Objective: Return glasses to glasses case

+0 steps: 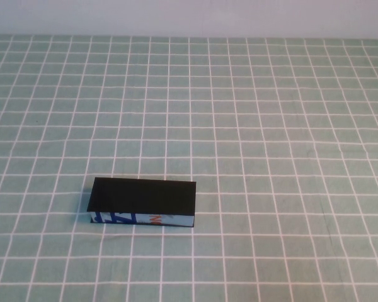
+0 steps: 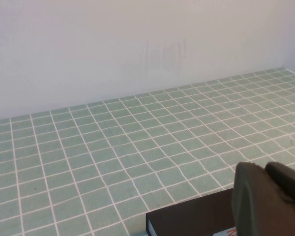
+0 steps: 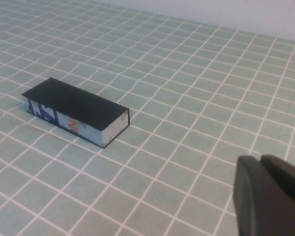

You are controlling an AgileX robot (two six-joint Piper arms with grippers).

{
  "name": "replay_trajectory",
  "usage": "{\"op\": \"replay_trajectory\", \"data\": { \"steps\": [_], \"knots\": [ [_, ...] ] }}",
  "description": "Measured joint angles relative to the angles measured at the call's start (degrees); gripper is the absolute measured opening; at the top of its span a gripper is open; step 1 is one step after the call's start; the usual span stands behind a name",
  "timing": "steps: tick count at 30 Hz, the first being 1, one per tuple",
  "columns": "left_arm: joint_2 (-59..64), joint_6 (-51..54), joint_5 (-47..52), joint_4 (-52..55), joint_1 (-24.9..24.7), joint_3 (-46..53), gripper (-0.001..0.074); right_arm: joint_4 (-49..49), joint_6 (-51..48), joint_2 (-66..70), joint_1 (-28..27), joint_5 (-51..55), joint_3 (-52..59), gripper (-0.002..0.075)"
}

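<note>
Left gripper (image 2: 264, 169) has its fingers pressed together, empty, and the case (image 2: 191, 219) sits well below them. Right gripper (image 3: 262, 160) is pinched together too, well apart from the case. Lid is down; no glasses show. Lift the lid slowly by its edge.

A green tablecloth (image 1: 271, 126) printed with a grid of thin white lines covers the whole work surface, its squares running in even rows from the near edge to the far one. Behind it rises a plain, pale wall (image 2: 113, 44), meeting the cloth along a straight line at the back. Faint vertical smudges mark the wall's surface in the left wrist view. The cloth lies flat, with slight waviness in its lines.
</note>
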Motion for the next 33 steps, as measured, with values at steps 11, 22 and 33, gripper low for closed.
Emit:
{"op": "replay_trajectory", "data": {
  "steps": [11,22,33],
  "knots": [
    [0.0,0.0,0.0,0.0,0.0,0.0,0.0001,0.0,0.0,0.0,0.0,1.7,0.1,-0.0014],
    [0.0,0.0,-2.1,0.4,0.0,3.1,0.0001,-0.1,0.0,0.0,0.0,1.7,0.1,-0.0014],
    [0.0,-0.7,-28.9,4.2,6.1,19.7,0.0002,-0.1,0.0,0.0,0.0,2.0,0.1,-0.0014]
  ]
}}
